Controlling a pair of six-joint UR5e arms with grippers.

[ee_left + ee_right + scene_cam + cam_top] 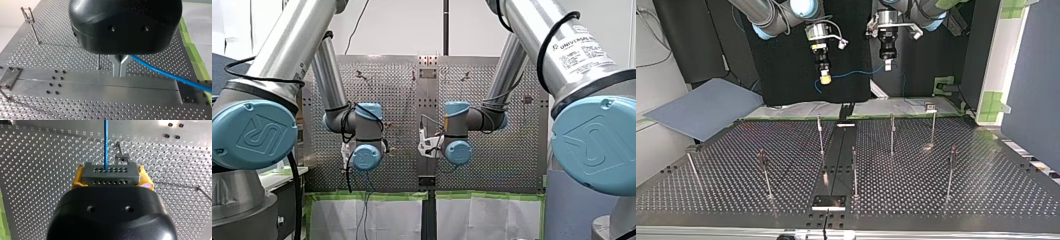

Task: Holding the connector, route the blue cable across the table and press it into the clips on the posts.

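Both arms hold the blue cable [106, 142] in the air above the table's [986, 180] far edge in the top view; no post [892, 131] is clipped yet.
On the right gripper [825, 76], yellow pads clamp the two ends of the grey connector [110, 173], whose long axis lies crosswise between them. The cable leaves its face straight ahead and runs near-level to the left gripper [120, 67], whose metal fingers are pinched narrow on it. Judged light, thin and limp, so likely to sag unless taut. The rigid connector is the sound grip, with a second pinch near each clip.

The blue cable [165, 73] slips behind my left gripper [121, 72]; far end cropped.
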